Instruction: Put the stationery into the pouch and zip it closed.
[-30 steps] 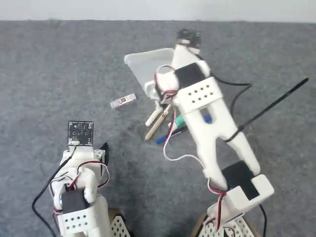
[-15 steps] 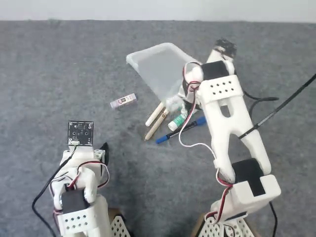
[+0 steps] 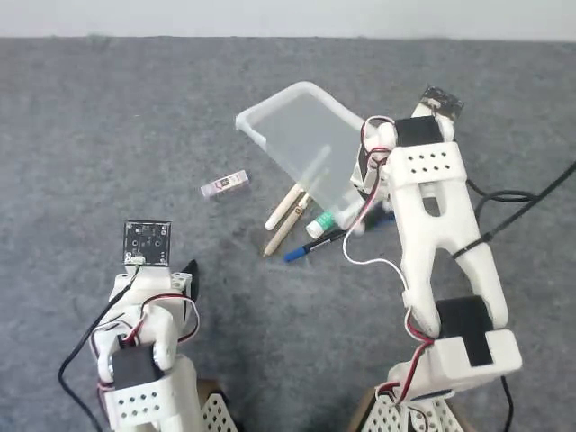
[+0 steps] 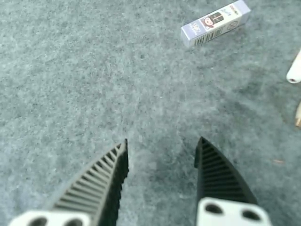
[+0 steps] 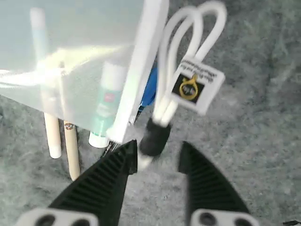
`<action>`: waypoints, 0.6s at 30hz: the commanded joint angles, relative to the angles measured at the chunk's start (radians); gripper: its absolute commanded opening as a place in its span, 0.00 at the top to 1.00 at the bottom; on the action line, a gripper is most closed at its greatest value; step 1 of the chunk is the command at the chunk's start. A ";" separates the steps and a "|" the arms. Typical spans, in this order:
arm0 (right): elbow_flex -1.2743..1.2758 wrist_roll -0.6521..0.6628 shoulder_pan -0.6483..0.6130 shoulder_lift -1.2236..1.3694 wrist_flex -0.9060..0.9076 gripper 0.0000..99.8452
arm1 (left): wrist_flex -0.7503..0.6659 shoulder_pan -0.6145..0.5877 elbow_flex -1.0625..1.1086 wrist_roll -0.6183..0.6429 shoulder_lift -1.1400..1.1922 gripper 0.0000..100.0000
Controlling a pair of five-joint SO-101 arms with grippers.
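Right arm at the pouch zip, left arm over the carpet

The see-through pouch point(image 3: 301, 135) sits tilted at the far middle of the grey carpet point(image 3: 108, 117), with two pencils point(image 3: 286, 216), a glue stick point(image 3: 319, 222) and a blue pen point(image 3: 301, 253) poking out from under its near edge. The right gripper point(image 5: 158, 150) is right at the black zip pull point(image 5: 153, 134) with its white cord loop (honestly can't tell if it's actually pinching it). The left gripper point(image 4: 162, 146) is partly open just above the carpet, with a small box point(image 4: 215, 22) nearby.
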 commanded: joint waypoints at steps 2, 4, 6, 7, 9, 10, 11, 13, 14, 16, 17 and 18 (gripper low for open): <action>-0.015 0.005 0.010 -0.111 0.035 0.79 | -0.028 -0.006 -0.028 0.017 -0.015 0.78; -0.015 0.058 0.015 -0.140 0.035 0.80 | -0.028 -0.006 -0.028 0.017 -0.015 0.78; -0.015 0.121 0.019 -0.176 0.036 0.83 | -0.028 -0.006 -0.028 0.017 -0.015 0.78; -0.015 0.172 0.019 -0.194 0.036 0.85 | -0.028 -0.006 -0.028 0.017 -0.015 0.78; -0.015 0.305 0.019 -0.234 0.036 0.89 | -0.028 -0.008 -0.028 0.017 -0.015 0.78; -0.015 0.373 0.019 -0.251 0.036 0.91 | -0.028 -0.008 -0.028 0.017 -0.015 0.78; -0.015 0.434 0.019 -0.266 0.036 0.92 | -0.028 -0.008 -0.028 0.017 -0.015 0.78; -0.014 0.545 0.019 -0.286 0.036 0.95 | -0.028 -0.008 -0.028 0.015 -0.015 0.78; -0.008 0.609 0.019 -0.295 0.036 0.95 | -0.028 -0.008 -0.028 0.015 -0.015 0.78; 0.026 0.767 0.018 -0.320 0.027 0.96 | -0.028 -0.008 -0.028 0.015 -0.015 0.78; 0.041 0.850 0.018 -0.331 0.025 0.96 | -0.028 -0.008 -0.028 0.015 -0.015 0.78; 0.063 0.928 0.016 -0.341 0.024 0.96 | -0.028 -0.008 -0.028 0.015 -0.015 0.78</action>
